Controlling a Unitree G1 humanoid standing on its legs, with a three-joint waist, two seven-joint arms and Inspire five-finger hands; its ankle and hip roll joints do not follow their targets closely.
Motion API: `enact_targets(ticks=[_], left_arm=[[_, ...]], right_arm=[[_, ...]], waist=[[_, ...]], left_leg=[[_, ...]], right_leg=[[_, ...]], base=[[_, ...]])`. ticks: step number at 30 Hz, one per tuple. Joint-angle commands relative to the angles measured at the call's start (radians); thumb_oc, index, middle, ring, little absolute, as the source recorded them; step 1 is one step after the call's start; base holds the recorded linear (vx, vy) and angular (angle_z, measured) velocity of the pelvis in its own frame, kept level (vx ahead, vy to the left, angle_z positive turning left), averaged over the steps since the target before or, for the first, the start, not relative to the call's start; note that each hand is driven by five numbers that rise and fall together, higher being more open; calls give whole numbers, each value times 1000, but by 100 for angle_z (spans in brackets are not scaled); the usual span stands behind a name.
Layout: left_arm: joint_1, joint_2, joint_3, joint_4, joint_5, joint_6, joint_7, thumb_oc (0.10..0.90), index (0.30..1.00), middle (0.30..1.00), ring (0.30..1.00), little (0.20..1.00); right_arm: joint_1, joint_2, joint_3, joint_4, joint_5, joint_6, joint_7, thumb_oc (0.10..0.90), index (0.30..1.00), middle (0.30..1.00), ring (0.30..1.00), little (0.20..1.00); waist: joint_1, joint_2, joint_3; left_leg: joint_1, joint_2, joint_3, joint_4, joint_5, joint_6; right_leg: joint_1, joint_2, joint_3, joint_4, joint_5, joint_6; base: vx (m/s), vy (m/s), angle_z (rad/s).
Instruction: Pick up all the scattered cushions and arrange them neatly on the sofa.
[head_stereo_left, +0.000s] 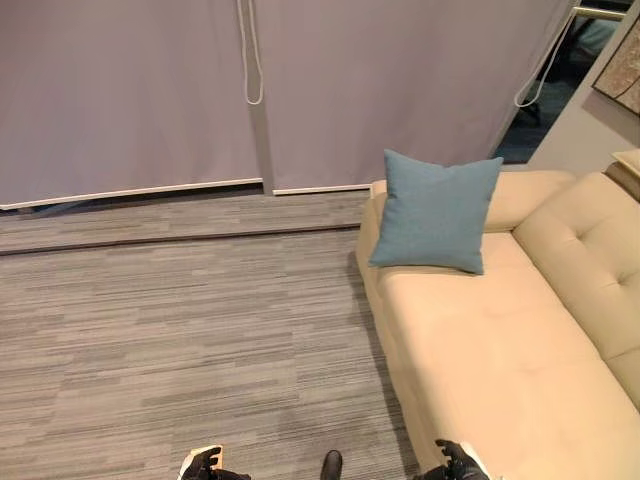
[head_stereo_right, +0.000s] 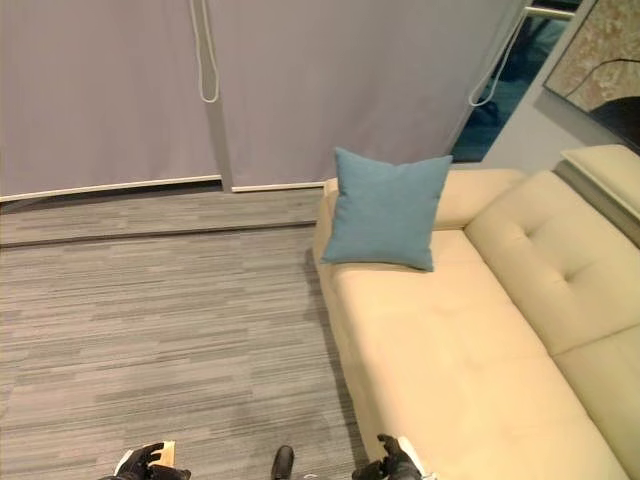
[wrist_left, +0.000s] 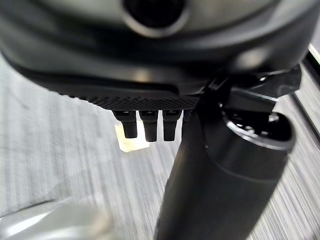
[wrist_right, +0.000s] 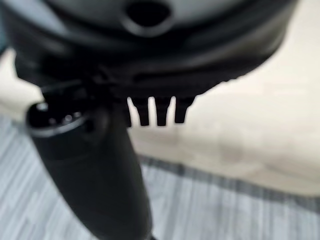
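One square teal fabric cushion (head_stereo_left: 437, 211) is seen propped upright at the far end of the cream leather sofa (head_stereo_left: 500, 350), against its armrest. Left hand (wrist_left: 150, 120) & right hand (wrist_right: 157, 112) hang low w/ fingers straight, nothing held. Step judged: between pick-ups; next, more cushions must be located on the grey striped carpet floor (head_stereo_left: 180, 330).

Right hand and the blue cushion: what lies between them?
Bare beige sofa seat, in both eye views. The cushion leans upright at the far armrest; the right hand hangs low by the sofa's front edge.

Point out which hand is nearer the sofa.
The right hand, low beside the sofa front edge; the left hand hangs over the floor, farther off.
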Motion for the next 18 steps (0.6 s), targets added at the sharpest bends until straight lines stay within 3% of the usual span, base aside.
enact_targets(ticks=[1, 2, 3, 5, 10, 12, 15, 18], left_arm=[[-3, 30, -24, 0, -2, -19, 6, 800, 900, 900, 900, 900], [-10, 29, -24, 2, -17, -26, 3, 800, 900, 900, 900, 900], [-17, 27, -27, 5, -29, -32, 11, 800, 900, 900, 900, 900], [-3, 23, -22, 21, -18, -21, 6, 800, 900, 900, 900, 900], [2, 29, -3, 20, -22, -16, 4, 800, 900, 900, 900, 900], [-5, 43, -3, 10, -25, -16, 9, 800, 900, 900, 900, 900], [-16, 55, -1, 4, -29, -17, 17, 800, 900, 900, 900, 900], [-16, 56, -5, 9, -28, -18, 20, 800, 900, 900, 900, 900]], right_arm=[[7, -43, -5, 1, 9, -7, -22, 800, 900, 900, 900, 900], [-3, -42, 3, 14, 4, -5, -26, 800, 900, 900, 900, 900], [-10, -40, 12, 21, -3, -4, -30, 800, 900, 900, 900, 900], [-4, -28, 17, 30, -19, -1, -32, 800, 900, 900, 900, 900], [-1, -7, 27, 38, -30, 2, -24, 800, 900, 900, 900, 900], [-14, 3, 36, 30, -36, 5, -17, 800, 900, 900, 900, 900], [-30, 9, 44, 17, -41, 1, -15, 800, 900, 900, 900, 900], [-38, 5, 51, 3, -51, 0, -16, 800, 900, 900, 900, 900]], waist=[[-11, -18, 7], [18, -4, 15], [35, -1, 23], [32, 10, 0], [40, 10, -12], [40, 13, -8], [40, 33, 9], [34, 41, 9]], left_leg=[[39, -52, 33, -209, -11, 75], [5, -47, -34, -396, 85, 63], [-40, -62, -96, -422, 128, 53], [18, -64, -105, -488, 123, 68], [60, -79, -78, -500, 100, 101], [82, -84, -52, -500, 82, 127], [105, -72, -34, -499, 61, 146], [142, -75, -26, -507, 36, 149]], right_leg=[[15, -93, 47, 83, -71, 169], [52, -70, 89, 59, -86, 176], [70, -58, 121, 62, -97, 172], [84, -54, 142, 82, -121, 173], [71, -66, 162, 180, -144, 187], [12, -84, 167, 312, -102, 217], [-70, -116, 124, 444, -59, 241], [-98, -147, 60, 384, -73, 223]], base=[[244, 84, -44], [294, 119, -76], [366, 152, -85], [325, 187, -101], [187, 148, -53], [160, 135, -21], [115, 89, -37], [199, 35, -41]])
